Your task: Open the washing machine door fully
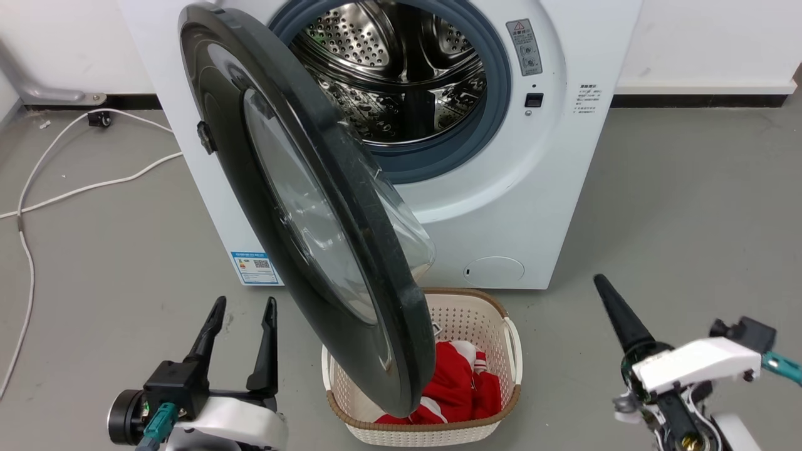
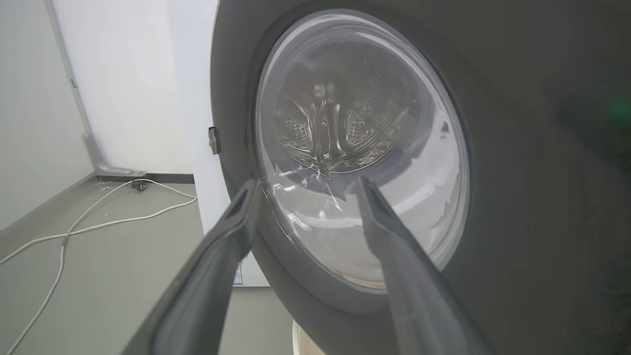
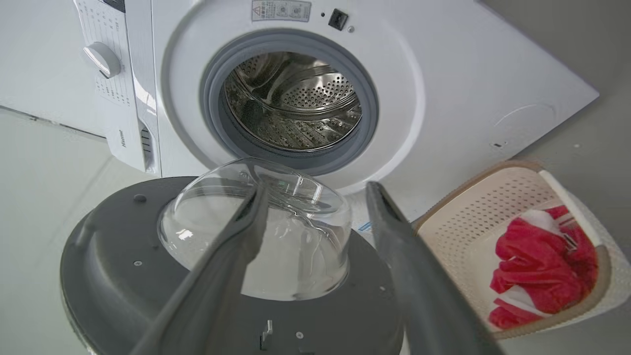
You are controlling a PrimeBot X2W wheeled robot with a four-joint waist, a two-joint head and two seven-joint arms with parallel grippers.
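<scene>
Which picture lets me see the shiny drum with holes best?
The right wrist view: the whole drum opening shows. In the head view, the door and top edge cut it. The left wrist view shows it warped through the door glass.

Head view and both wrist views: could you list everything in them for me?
washing machine: one, white, centre back, steel drum exposed.
washing machine door: one, glossy black with clear glass bowl, swung partly open, hinged at head view's left.
basket: one, cream, floor before the machine.
cloth: one, red and white, in the basket.
cable: count unclear, white, floor at left.
left tool: one, dark, open, lower left beside the door.
right tool: one, dark, open, lower right.
</scene>
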